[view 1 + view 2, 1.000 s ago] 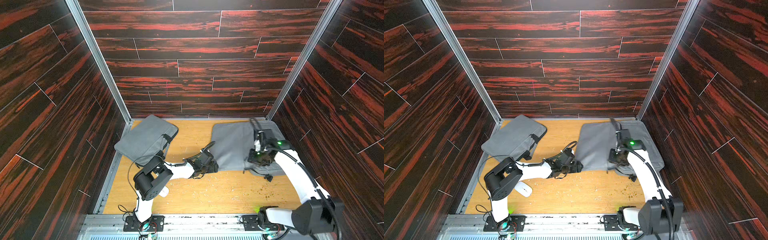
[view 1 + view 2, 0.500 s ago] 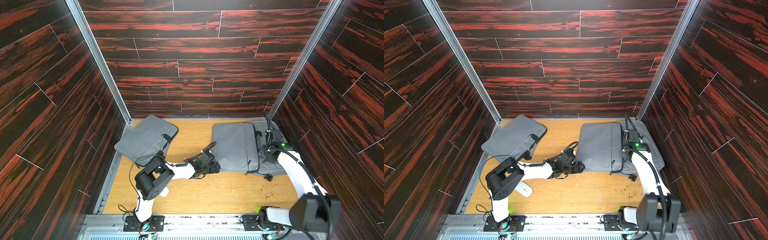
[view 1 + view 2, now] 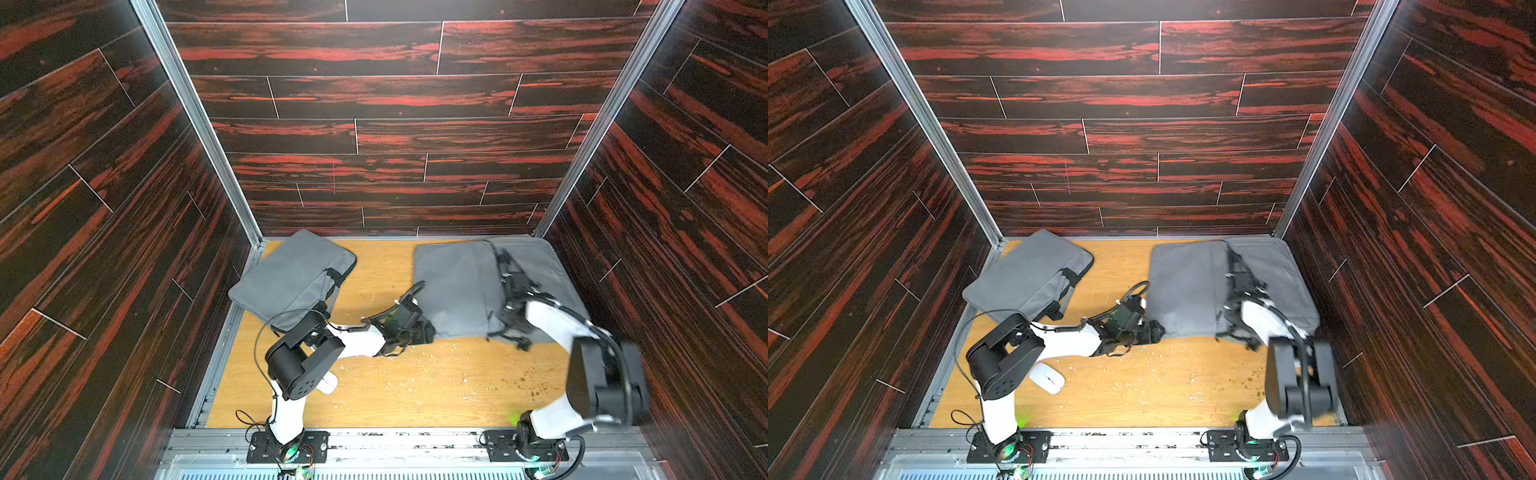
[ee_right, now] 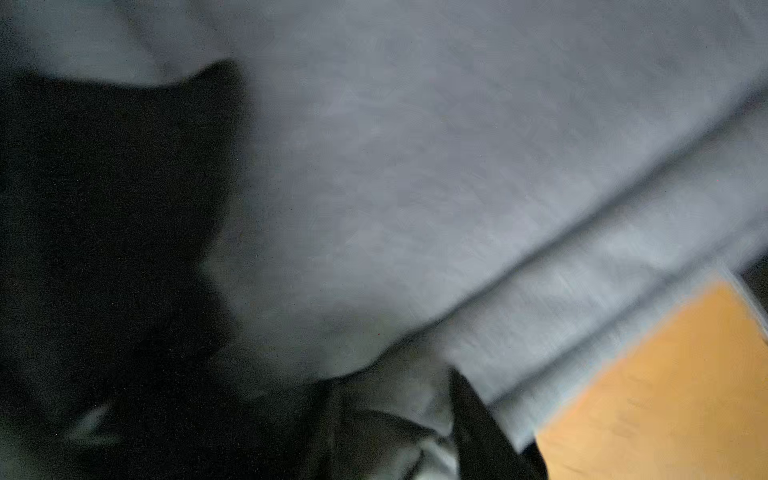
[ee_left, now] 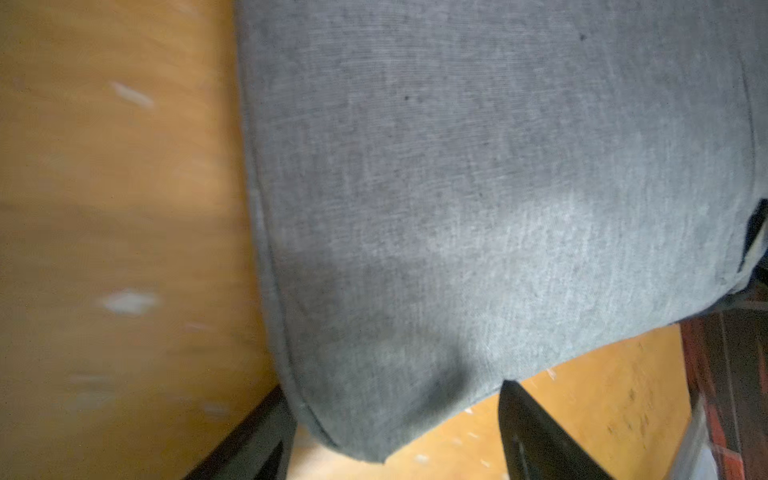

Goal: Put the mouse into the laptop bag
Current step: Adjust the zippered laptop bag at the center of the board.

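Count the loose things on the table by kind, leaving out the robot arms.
Grey laptop bags: 3
White mouse: 1
Total: 4

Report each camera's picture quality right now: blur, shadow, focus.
Right wrist view: smeared throughout, the laptop bag soft, with a black, featureless patch filling one side. Left wrist view: the bag's weave is crisp, but the table is streaked with motion blur. In both top views: evenly lit and sharp, except the right arm's elbow, which is ghosted.
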Action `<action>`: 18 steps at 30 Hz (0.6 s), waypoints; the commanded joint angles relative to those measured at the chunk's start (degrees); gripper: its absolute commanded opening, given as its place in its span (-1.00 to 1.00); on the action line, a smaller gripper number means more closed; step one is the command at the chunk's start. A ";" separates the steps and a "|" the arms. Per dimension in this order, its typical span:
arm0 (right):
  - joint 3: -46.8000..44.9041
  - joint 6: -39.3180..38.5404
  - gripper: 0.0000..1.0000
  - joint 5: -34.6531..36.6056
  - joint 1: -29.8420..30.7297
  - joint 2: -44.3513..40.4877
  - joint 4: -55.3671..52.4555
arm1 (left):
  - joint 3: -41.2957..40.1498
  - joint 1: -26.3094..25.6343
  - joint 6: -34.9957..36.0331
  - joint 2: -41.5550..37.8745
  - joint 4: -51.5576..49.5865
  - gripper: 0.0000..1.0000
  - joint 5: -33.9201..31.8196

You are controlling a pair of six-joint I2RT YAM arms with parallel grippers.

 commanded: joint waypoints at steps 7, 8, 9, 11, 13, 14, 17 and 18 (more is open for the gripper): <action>-3.10 2.18 -0.21 -18.43 6.21 8.33 -1.03 | -3.84 1.68 0.48 0.08 -6.47 0.59 1.78; -3.69 2.27 -0.21 -19.10 6.19 7.59 -0.77 | -3.44 1.69 0.63 0.18 -6.87 0.59 1.80; -4.52 2.37 -0.23 -19.83 6.23 6.80 -0.51 | -3.11 1.70 0.74 0.33 -7.12 0.59 2.01; -6.10 2.59 -0.25 -21.15 6.40 5.40 -0.14 | -2.73 1.72 0.94 0.37 -7.54 0.59 2.29; -7.82 2.94 -0.25 -21.92 6.70 4.02 -0.02 | -2.72 1.66 1.14 -0.06 -7.96 0.59 2.18; -8.46 3.12 -0.24 -22.03 6.84 3.37 -0.04 | -2.75 1.66 1.23 -0.38 -8.20 0.59 2.06; -9.55 3.08 -0.18 -21.73 7.06 0.43 -1.01 | -3.41 1.66 1.65 -2.35 -9.16 0.59 1.56; -9.42 3.05 -0.16 -21.46 7.15 -0.91 -1.78 | -3.53 1.70 1.85 -3.52 -9.74 0.59 1.40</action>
